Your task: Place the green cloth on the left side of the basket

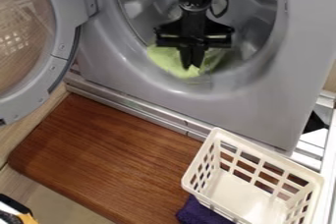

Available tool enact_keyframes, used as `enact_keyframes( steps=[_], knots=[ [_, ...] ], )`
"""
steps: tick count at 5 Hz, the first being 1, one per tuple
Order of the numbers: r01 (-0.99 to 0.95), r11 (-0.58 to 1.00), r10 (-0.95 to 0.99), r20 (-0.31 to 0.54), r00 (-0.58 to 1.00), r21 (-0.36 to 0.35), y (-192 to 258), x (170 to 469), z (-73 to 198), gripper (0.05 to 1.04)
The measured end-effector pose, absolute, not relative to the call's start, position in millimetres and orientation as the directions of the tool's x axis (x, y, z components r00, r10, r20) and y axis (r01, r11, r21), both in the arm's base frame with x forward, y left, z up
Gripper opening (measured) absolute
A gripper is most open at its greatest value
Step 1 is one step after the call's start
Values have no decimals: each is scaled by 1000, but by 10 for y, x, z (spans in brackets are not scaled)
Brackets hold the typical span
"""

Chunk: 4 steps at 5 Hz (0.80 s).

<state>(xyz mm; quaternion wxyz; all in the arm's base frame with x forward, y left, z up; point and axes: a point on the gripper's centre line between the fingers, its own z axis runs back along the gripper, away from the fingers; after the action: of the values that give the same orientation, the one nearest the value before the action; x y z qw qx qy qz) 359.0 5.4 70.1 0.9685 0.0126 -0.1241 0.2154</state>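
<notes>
Into the mouth of the washing machine (244, 115) hangs the gripper (191, 67), fingertips drawn together, and the green cloth (166, 59) lies right at those tips, spreading to both sides, though whether it's pinched, nobody can tell!

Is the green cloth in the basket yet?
No, the green cloth lies in the opening of the washing machine, up and away from the white basket.

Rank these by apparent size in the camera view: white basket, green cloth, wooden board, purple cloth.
1. wooden board
2. white basket
Unranked: green cloth and purple cloth; both are smaller, but each is partly hidden.
</notes>
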Motion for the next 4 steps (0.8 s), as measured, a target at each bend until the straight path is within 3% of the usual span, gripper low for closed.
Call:
enact_keyframes(
  steps=[1, 2, 4],
  knots=[
    [-431, 902, 423, 271, 864, -32, 79, 3334, 828, 55],
    [-437, 898, 433, 261, 863, -44, 64, 3036, 753, 55],
    [-473, 881, 460, 236, 856, -5, 101, 2487, 333, 55]
  ],
)
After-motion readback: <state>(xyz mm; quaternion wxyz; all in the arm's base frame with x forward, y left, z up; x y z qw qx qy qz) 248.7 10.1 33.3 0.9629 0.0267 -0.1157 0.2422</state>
